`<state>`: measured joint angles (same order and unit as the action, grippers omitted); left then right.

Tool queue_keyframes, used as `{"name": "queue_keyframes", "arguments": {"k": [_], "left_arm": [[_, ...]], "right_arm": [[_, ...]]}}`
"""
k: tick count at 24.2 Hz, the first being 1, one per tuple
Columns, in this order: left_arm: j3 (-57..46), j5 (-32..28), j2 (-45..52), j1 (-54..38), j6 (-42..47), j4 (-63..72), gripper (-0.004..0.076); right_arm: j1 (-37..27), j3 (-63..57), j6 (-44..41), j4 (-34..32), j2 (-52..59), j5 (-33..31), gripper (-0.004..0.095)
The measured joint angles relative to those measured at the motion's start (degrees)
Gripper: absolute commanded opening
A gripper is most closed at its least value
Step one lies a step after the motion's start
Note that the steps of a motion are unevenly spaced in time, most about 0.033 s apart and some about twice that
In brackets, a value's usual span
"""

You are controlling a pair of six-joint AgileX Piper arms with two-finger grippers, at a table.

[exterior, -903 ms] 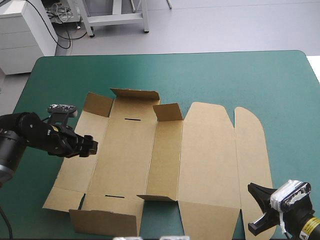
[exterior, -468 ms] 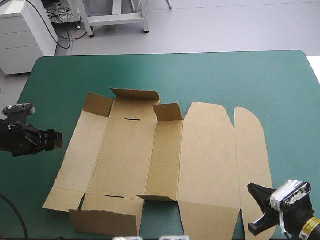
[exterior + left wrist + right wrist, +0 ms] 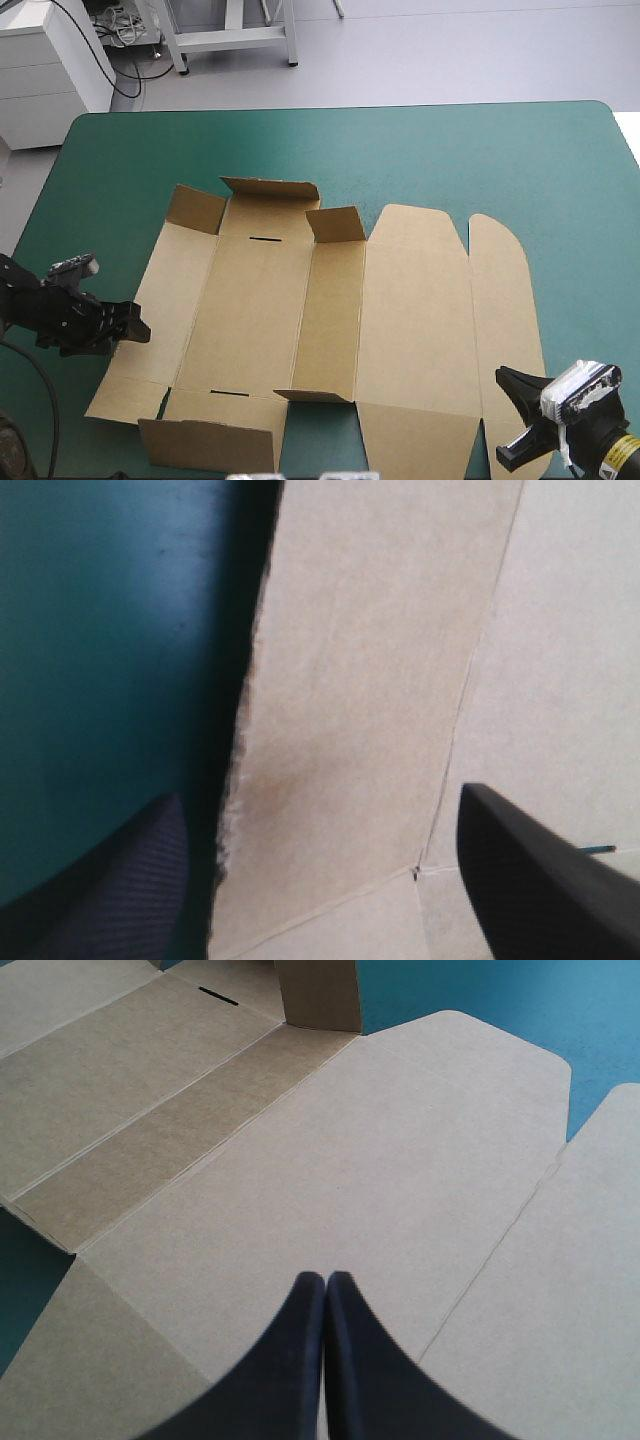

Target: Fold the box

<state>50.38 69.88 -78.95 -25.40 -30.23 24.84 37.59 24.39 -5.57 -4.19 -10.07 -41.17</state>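
The brown box (image 3: 330, 310) lies as a flat cut sheet on the teal-green cover, with a few small flaps raised at its far side (image 3: 268, 188) and its near left corner. My left gripper (image 3: 132, 330) sits low at the sheet's left edge, open. In the left wrist view that edge (image 3: 245, 740) runs between the two fingers of the left gripper (image 3: 320, 800). My right gripper (image 3: 512, 415) is at the near right corner, by the rounded lid flap. The right wrist view shows the right gripper (image 3: 326, 1280) shut and empty above the broad lid panel (image 3: 330, 1170).
Teal-green cover (image 3: 420, 150) stretches from the box to the table's far edge, and a strip (image 3: 590, 280) runs along the right side. The table's left edge lies close behind my left arm (image 3: 40, 310).
My left gripper was over the box's left panel, then drew back off the sheet to the left. Now it has come nearer the front, at the sheet's left edge. The right arm has not moved.
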Motion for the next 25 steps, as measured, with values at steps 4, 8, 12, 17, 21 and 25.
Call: {"name": "queue_keyframes", "arguments": {"k": [4,8,12,17,21,25], "left_arm": [[-0.4,-0.5,-1.5,0.0,-3.8,3.1,0.0529],[-0.4,-0.5,-2.6,0.0,-6.1,4.8,0.0529],[-0.4,-0.8,-5.5,0.0,-6.5,5.9,0.0529],[-1.0,-1.2,-8.3,0.0,-6.9,9.6,0.0529],[-1.2,-1.5,-8.4,1.3,-6.9,10.0,0.0459],[-1.2,-1.5,-8.4,6.9,-7.3,10.4,0.0230]], "right_arm": [[0.0,0.0,0.1,0.0,0.0,0.0,-0.0022],[0.0,0.0,0.2,0.0,0.0,0.0,-0.0021],[0.0,0.0,0.2,0.0,0.0,0.0,-0.0022],[0.0,0.0,0.4,0.0,0.0,0.0,-0.0022],[0.0,0.0,0.4,0.0,0.0,0.0,-0.0022],[0.0,0.0,0.5,0.0,0.0,0.0,-0.0022]]}}
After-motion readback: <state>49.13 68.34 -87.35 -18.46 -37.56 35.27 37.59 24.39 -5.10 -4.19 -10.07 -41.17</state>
